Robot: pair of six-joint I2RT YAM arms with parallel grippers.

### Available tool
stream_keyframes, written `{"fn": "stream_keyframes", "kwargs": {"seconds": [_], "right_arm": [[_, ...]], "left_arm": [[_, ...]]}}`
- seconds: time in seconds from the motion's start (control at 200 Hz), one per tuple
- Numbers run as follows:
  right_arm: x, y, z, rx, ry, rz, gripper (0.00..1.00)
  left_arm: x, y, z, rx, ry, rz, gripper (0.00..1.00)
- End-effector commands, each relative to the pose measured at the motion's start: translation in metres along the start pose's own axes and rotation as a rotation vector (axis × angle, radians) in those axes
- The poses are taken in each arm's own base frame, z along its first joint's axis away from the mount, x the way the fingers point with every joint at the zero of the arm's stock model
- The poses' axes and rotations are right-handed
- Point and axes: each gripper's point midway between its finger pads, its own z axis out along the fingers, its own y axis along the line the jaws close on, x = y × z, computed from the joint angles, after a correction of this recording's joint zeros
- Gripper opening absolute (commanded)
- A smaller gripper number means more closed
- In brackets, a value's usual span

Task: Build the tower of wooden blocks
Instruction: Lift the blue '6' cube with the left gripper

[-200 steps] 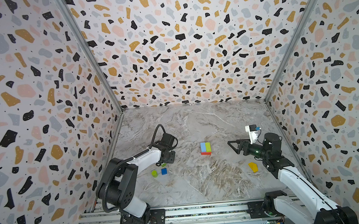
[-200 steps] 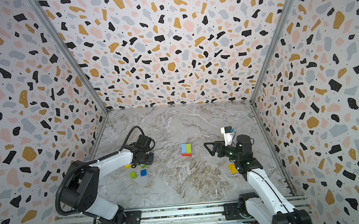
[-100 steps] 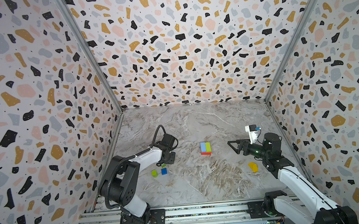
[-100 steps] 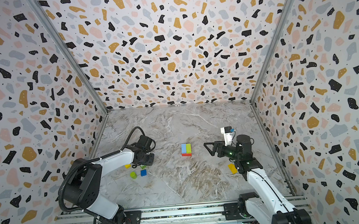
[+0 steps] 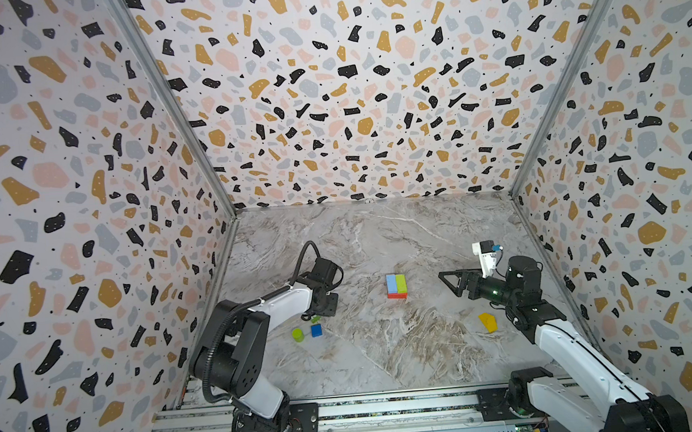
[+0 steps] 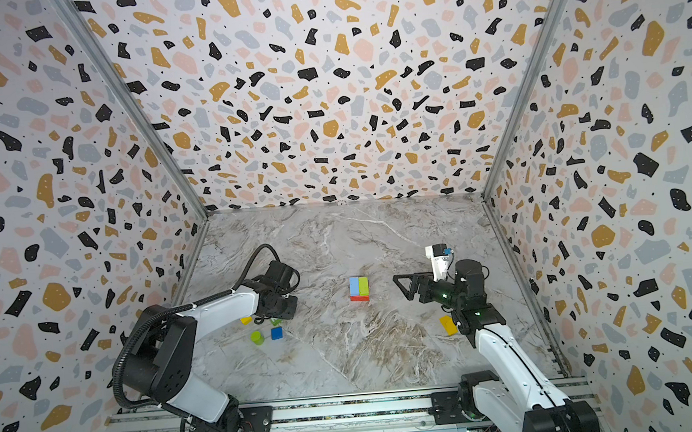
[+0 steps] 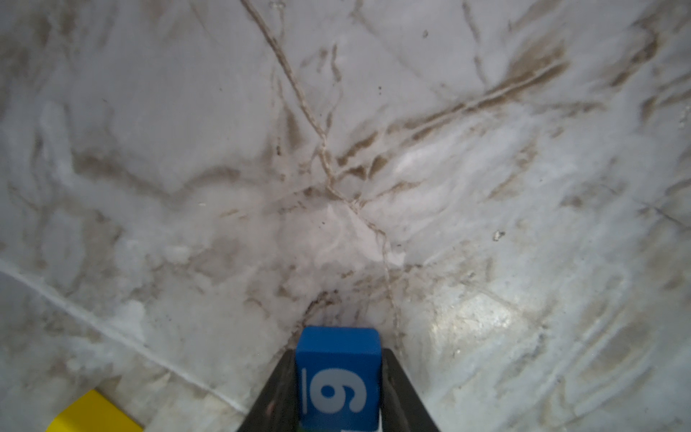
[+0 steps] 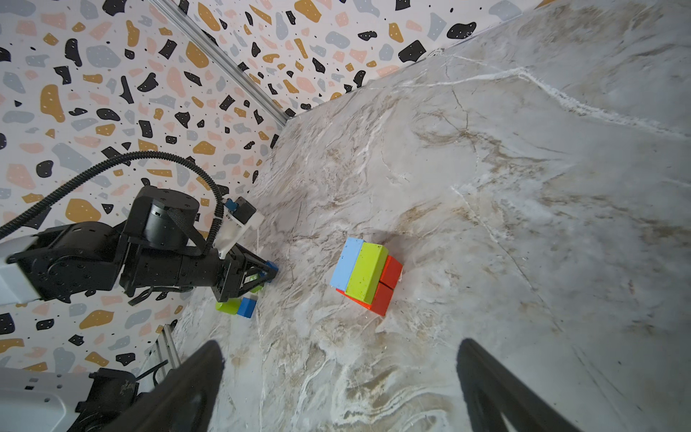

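Blue numbered cube now clamped by L pincer.

White numeral, 6 or 9, beside a bar, on the blue cube.

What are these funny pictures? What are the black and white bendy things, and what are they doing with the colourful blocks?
Those are two robot arms at a marble table. Two pictures look down from two cameras high above; the other two come from small cameras on the arms' wrists. In the middle stands the started tower: red slabs below, a light blue bar and a lime bar on top. Loose blocks lie nearby: a lime cylinder, a blue cube, a yellow block and a yellow wedge. The left fingers pinch a numbered blue cube. The right fingers are wide open and hold nothing.
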Motion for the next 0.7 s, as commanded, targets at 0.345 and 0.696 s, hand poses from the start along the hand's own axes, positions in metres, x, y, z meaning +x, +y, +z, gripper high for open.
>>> {"fn": "stream_keyframes", "kwargs": {"seconds": [0.345,0.696], "right_arm": [[0.003,-0.028,-0.001,0.093,-0.012,0.067,0.99],[-0.005,-0.050,-0.014,0.175,-0.087,0.097,0.99]], "left_arm": [[-0.042,-0.008,-0.046,0.064,-0.086,-0.081,0.34],[-0.080,-0.032,-0.088,0.143,-0.173,-0.092,0.35]]}}
